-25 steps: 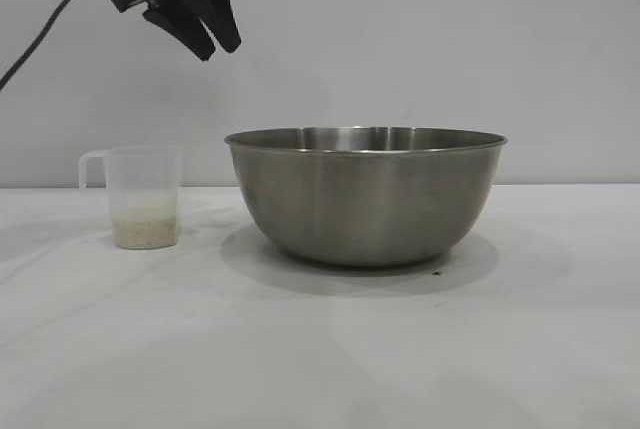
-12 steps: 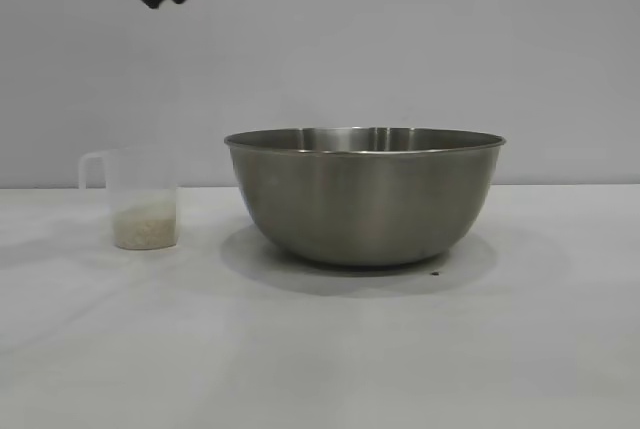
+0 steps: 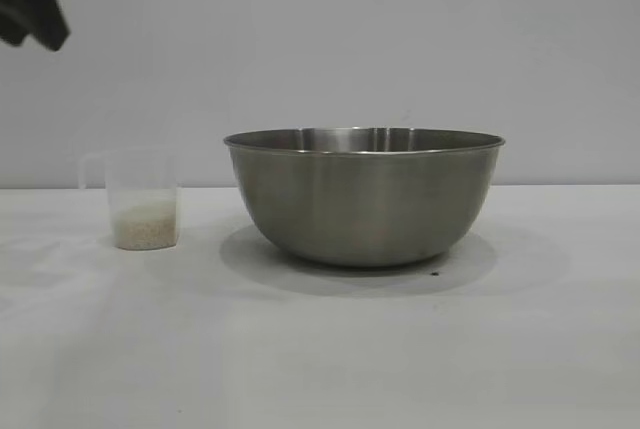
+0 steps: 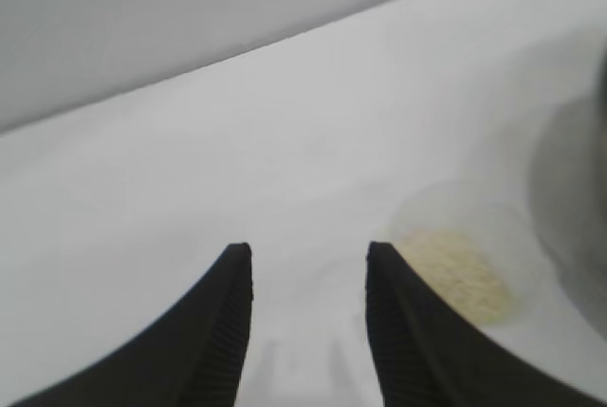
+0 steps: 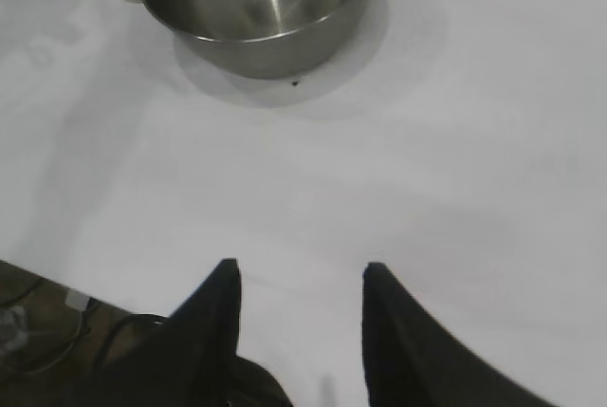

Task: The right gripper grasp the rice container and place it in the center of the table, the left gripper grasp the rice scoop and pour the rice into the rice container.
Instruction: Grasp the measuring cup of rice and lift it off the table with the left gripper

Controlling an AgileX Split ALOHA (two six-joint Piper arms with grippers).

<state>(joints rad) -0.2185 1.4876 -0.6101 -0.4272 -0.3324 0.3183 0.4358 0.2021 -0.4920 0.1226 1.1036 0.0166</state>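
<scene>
Lying beside left gripper (image 4: pixel 308 260): rice scoop (image 4: pixel 465 265).

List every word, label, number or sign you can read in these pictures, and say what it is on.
None can be read: the steel bowl, the plastic cup with rice and the white table show no lettering. Any measuring marks on the cup are too faint to tell.
</scene>
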